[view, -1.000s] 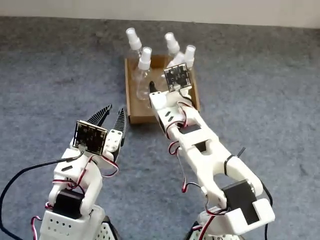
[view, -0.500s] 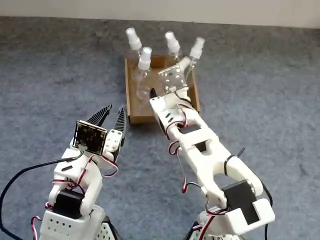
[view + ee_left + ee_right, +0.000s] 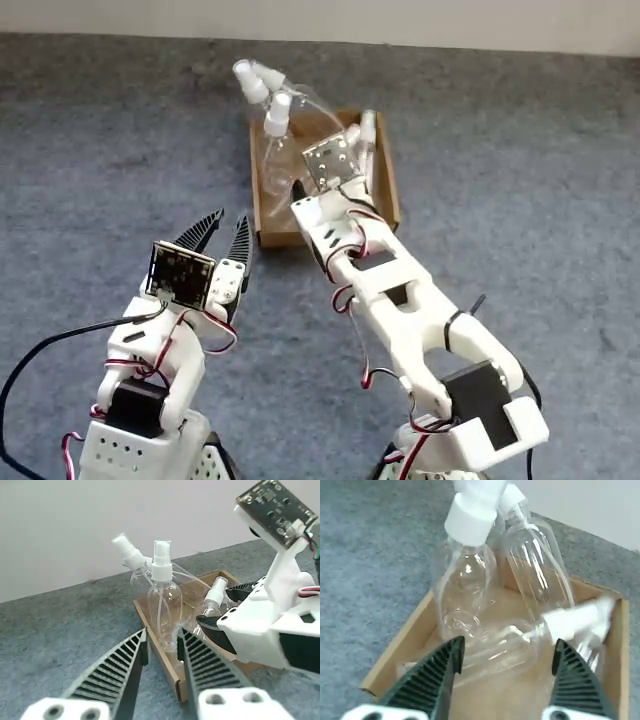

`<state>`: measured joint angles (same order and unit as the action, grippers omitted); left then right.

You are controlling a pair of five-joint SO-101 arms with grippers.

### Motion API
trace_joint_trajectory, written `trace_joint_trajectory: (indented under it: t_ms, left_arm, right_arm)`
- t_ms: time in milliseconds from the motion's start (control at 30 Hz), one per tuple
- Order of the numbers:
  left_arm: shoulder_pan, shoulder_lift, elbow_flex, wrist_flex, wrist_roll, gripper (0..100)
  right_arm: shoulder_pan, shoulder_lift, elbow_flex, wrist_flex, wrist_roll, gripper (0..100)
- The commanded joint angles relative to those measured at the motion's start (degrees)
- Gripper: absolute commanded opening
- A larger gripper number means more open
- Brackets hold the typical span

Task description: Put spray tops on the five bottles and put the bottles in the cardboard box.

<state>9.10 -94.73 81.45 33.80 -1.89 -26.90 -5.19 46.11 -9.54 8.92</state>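
Box (image 3: 392,195) sits on the grey table (image 3: 120,130), ahead of both arms and nearer the right one. All the bottles I can see are inside it or propped on its walls. I count at least four; the exact number is not clear because the clear bodies overlap.

- Upright bottle (image 3: 282,160): stands in the box on the side nearer the left arm, white top (image 3: 161,555) fitted.
- Leaning bottles (image 3: 537,565): at the far end of the box, tilted back so that the necks and tops stick out over the far rim. Tops are on.
- Tipped bottle (image 3: 505,652): lies low across the box floor, with its top pointing at the wall on the right arm's side. The top is blurred.

Right gripper (image 3: 507,647): over the box, pointing down into it, jaws spread wide. The tipped bottle lies in the gap between the two fingers. Contact cannot be judged, and nothing is clamped. From the left wrist view the black fingers (image 3: 240,591) hang just above the box's inside, beside the tipped bottle's top.

Left gripper (image 3: 229,220): above the table on the near side of the box, off its near corner and not touching it. It is aimed at the upright bottle. The jaws are a narrow gap apart and hold nothing.
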Motion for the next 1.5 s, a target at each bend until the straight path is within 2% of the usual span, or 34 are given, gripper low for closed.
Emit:
trace_joint_trajectory:
  t_ms: [0,467,700,800,967,1267,1467]
  left_arm:
    - [-0.2,-0.2,-0.5,-1.4,-0.4,7]
    - [-0.3,-0.2,-0.2,-1.5,-0.4,7]
    - [-0.7,-0.2,-0.4,-1.5,-0.4,7]
    - [-0.8,-0.2,-0.4,-1.5,-0.4,7]
    - [-0.8,-0.2,-0.2,-1.5,-0.5,7]
    - [-0.8,-0.2,-0.1,-1.5,-0.5,7]
    - [-1.4,-0.8,-1.3,-1.6,-0.6,7]
  right_arm:
    - [0.3,-7.9,-0.8,2.0,0.6,23.1]
    - [2.1,-35.1,-0.7,27.1,0.4,22.9]
    - [2.2,-40.5,-0.7,36.6,0.7,8.4]
    - [3.6,-41.6,-0.7,40.2,0.7,7.6]
    - [6.7,-41.6,-0.1,44.1,0.7,7.5]
    - [6.4,-42.1,8.9,44.1,0.8,7.7]
    - [6.7,-42.2,9.9,38.0,0.4,7.7]
